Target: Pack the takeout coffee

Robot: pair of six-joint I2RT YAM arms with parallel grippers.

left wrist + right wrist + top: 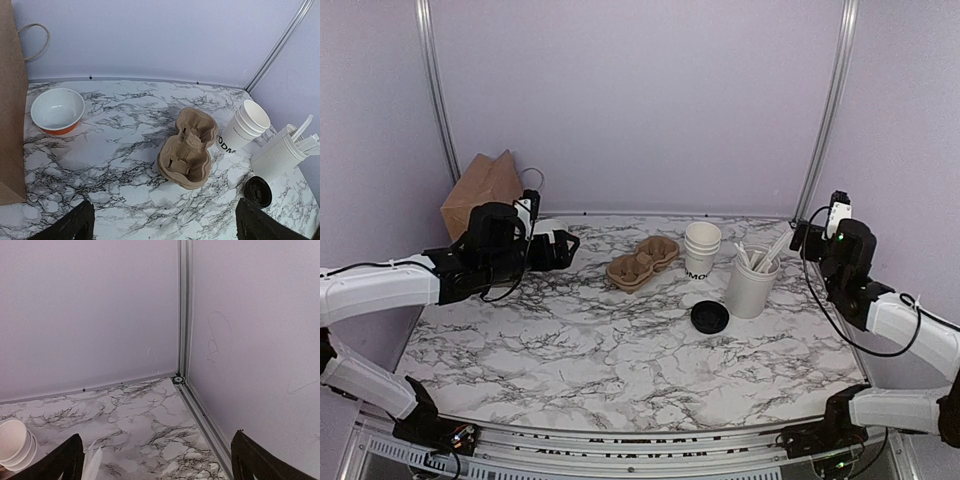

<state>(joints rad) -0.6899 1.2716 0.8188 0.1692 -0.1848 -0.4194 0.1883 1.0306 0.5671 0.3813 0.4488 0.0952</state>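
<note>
Checked left end effector point(165, 222) first: fingers spread wide, gripping nothing, held above the back-left of the bench point(570, 350). Same for right end effector point(155, 460): released, empty, up at the back-right corner, aimed at the wall. Neither near the task items.

Outward from the left: spotted brown pulp carrier point(187, 150) mid-bench, sockets empty. Just beside it on the right, found lettered white cup point(227, 144), upright, with like cups point(252, 116) nested inside. Probably two or three, rims too blurred to count. Found black lid point(709, 317) lying flat on the bench in front of that cup, apart from it, just beside the ribbed utensil holder point(752, 285). Noted brown paper bag point(480, 190) standing at the back-left corner, with an empty orange-and-white bowl point(57, 110) near it.

Judged progress as nil: no cup pulled out, no lid fitted, nothing seated in the carrier, nothing bagged. Left to do, at a guess: free the lettered cup, cap it, seat it, pack it.

Saw white marbled bench top with dark veining, no spills visible. Noted plain lilac walls on three sides, aluminium posts at the back corners, faint scribble marks on the right wall.
</note>
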